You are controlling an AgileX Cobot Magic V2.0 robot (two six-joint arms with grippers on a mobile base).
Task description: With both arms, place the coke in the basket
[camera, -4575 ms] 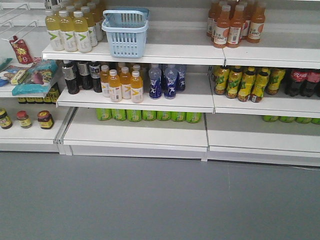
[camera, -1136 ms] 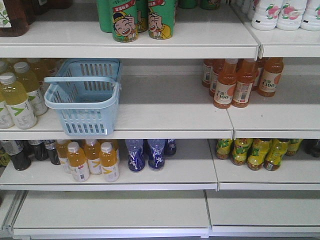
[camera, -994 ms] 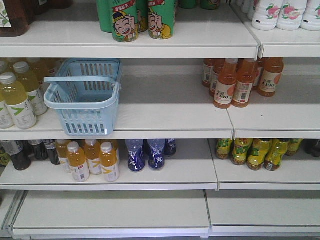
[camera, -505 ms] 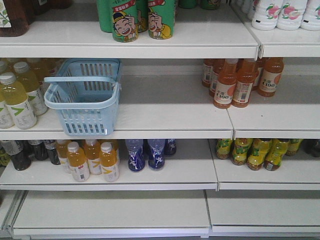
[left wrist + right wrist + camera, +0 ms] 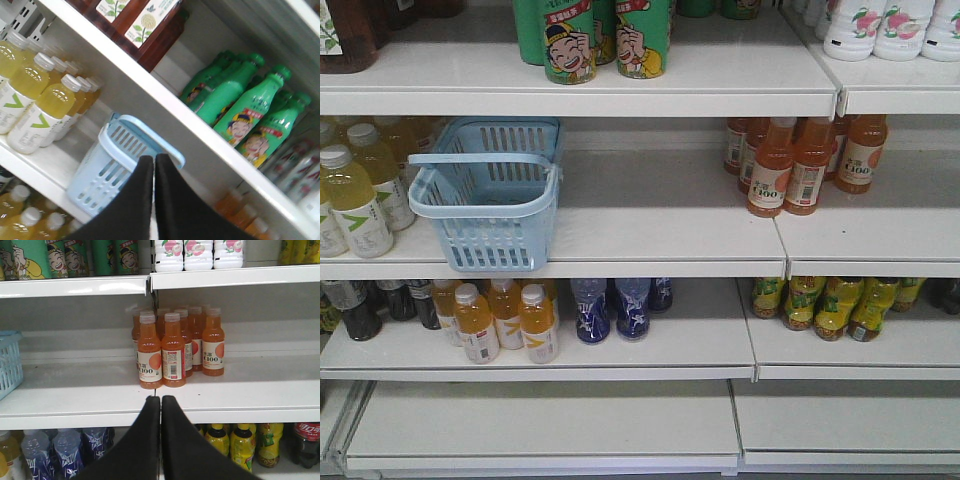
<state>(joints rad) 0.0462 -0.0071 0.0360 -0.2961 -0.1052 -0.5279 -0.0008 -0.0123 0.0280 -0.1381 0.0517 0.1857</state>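
The front camera faces the white shelves (image 5: pixel 660 225) squarely; both wrist cameras sit nearer, all sharing the light blue slotted plastic basket (image 5: pixel 492 243).

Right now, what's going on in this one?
Nothing is being handled yet. The light blue basket sits on the middle shelf with nothing visible inside. The left gripper is shut and empty, pointed at the basket. The right gripper is shut and empty too, facing the orange bottles. A coke bottle shows at the right edge of the right wrist view.

basket (image 5: pixel 9 365) cropped, right wrist view's left edge
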